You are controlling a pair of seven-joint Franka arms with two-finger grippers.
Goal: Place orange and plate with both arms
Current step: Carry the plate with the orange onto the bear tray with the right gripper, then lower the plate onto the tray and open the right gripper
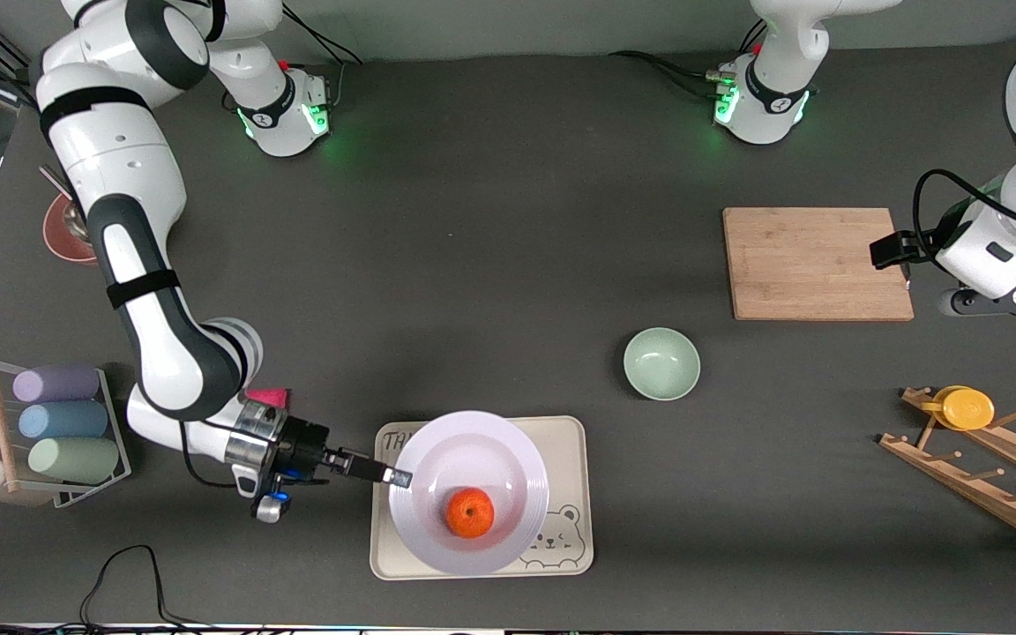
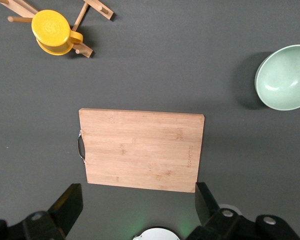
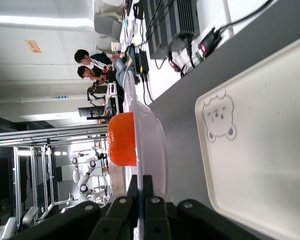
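Front camera high, facing robots; wrist cameras share its board (image 2: 141,150) and tray (image 3: 260,145)

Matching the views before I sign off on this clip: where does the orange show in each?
Front view: the orange lies on the white plate, which is over the bear tray.
Left wrist view: not in it.
Right wrist view: the orange shows against the plate, whose rim the right claw pinches.
Shared landmark: the tray's bear drawing.
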